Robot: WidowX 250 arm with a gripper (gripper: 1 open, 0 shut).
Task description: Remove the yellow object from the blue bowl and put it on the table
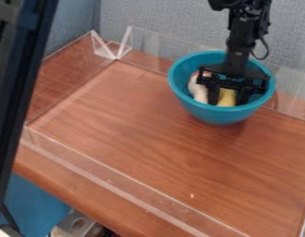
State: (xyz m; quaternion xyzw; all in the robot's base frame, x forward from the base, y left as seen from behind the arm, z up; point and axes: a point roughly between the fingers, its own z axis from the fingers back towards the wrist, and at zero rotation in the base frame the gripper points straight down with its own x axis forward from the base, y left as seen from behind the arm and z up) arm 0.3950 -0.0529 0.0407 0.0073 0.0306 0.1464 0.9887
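The end effector (228,86) reached straight down into the blue bowl (224,109) at the bench's (130,120) far right, its fingers closed around the banana (224,96) inside. A white object (196,89) lay beside it. No writing was legible.

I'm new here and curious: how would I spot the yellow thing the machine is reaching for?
Find the blue bowl at the table's far right. Inside it, between the black gripper's fingers, lies the small yellow object. The piece beside it is white.
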